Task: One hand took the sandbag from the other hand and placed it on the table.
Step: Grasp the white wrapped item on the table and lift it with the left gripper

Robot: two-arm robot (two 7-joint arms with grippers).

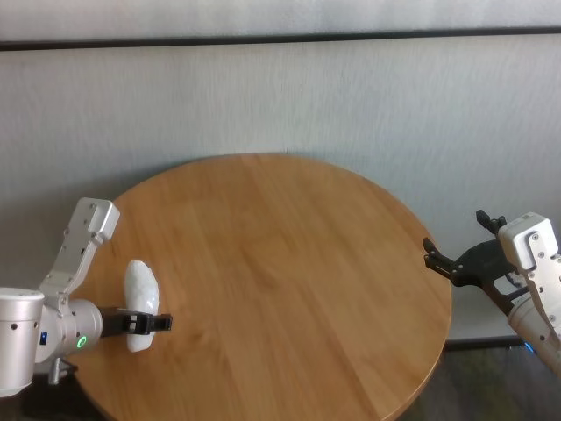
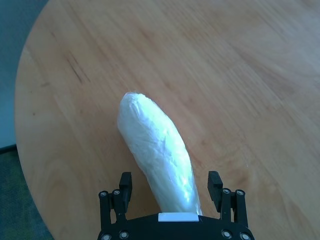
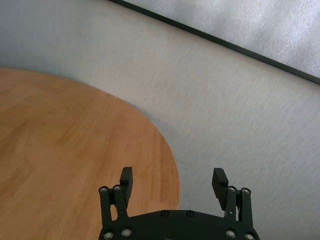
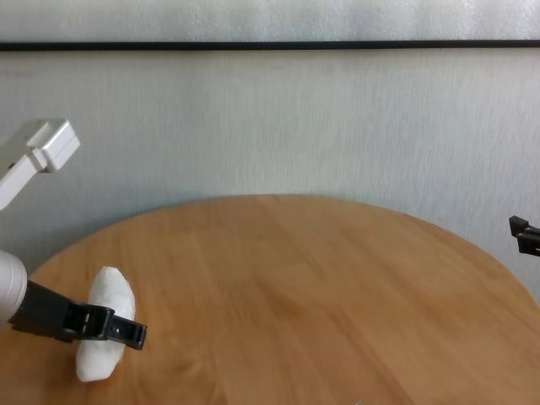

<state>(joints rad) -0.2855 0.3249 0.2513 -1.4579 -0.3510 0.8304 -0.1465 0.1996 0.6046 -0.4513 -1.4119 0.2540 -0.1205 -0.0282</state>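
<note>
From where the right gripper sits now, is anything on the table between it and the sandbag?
Nothing visible. The sandbag lies at the table's left edge, between the open fingers of the left gripper. The right gripper hangs open just off the right edge, with only bare wood between them.

large round tabletop of light brown wood grain (image 1: pixel 289 272), faint plank seams running across it. one item lying directly on it: white, lumpy, loaf-shaped pouch with crinkly plastic skin (image 1: pixel 140 303), at the near left, close to the rim, long axis near-to-far.
</note>
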